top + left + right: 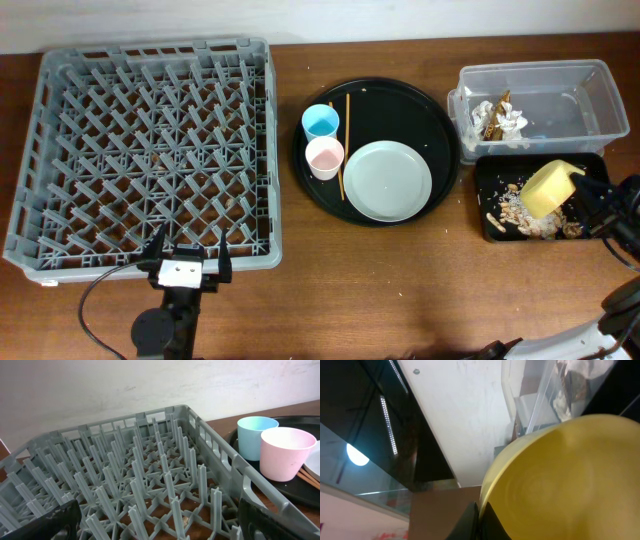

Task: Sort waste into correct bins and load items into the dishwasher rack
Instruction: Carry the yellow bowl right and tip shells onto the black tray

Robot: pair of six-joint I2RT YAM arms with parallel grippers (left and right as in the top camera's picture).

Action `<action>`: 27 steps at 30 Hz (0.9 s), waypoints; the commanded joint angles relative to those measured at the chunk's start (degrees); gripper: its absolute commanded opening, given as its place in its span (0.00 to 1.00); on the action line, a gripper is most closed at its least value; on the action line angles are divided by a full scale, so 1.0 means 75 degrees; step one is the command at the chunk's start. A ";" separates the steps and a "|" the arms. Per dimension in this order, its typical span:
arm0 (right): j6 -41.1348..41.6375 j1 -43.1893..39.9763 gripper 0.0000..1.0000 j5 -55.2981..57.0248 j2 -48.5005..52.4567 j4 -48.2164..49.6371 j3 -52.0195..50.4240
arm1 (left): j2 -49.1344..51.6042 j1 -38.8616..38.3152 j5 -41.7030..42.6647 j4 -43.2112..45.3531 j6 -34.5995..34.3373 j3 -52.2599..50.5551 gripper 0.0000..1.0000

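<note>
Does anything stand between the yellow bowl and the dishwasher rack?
Yes. The round black tray lies between the yellow bowl and the dishwasher rack, carrying the light blue cup, pink cup, grey plate and chopsticks.

One dishwasher rack (150, 150) stood on the worktop (400, 290) beside one round black tray (400, 100). Two cups were counted, one light blue cup (320, 121) and one pink-white cup (325, 156), along with one plate (388, 180) and one yellow bowl (548, 188). There were two bins: one clear tub (580, 100) and one shallow black tray (490, 175). Waste came in three kinds: tissue (512, 121), one wrapper (495, 118) and scattered food scraps (520, 212). The chopsticks (346, 140) lay too close together to count.
</note>
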 commanded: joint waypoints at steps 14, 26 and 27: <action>-0.0845 -0.0038 0.04 -0.0213 -0.0020 -0.0154 -0.0041 | -0.0044 0.0012 0.0082 -0.0012 0.0122 -0.0041 0.99; -0.1221 0.0012 0.04 0.2276 -0.1926 -0.1437 0.0554 | -0.0044 0.0012 0.0079 -0.0012 0.0122 -0.0041 0.99; -0.1221 0.0047 0.04 0.2486 -0.2090 -0.1533 0.0662 | -0.0044 0.0012 0.0079 -0.0012 0.0122 -0.0041 0.99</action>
